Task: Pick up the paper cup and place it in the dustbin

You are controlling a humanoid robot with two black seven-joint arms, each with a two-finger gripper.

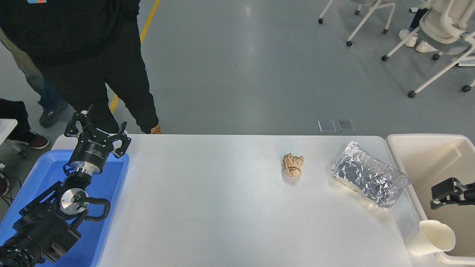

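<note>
We see the paper cup [430,238] tipped against the dustbin [408,148] rim at the table's near right corner. Our right gripper [447,193] is mostly cut off; its fingers are open.

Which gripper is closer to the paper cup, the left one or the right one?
The right. The right gripper is over the dustbin, just beyond the paper cup at the table's near right corner. The left gripper is parked over the blue tray, across the table.
</note>
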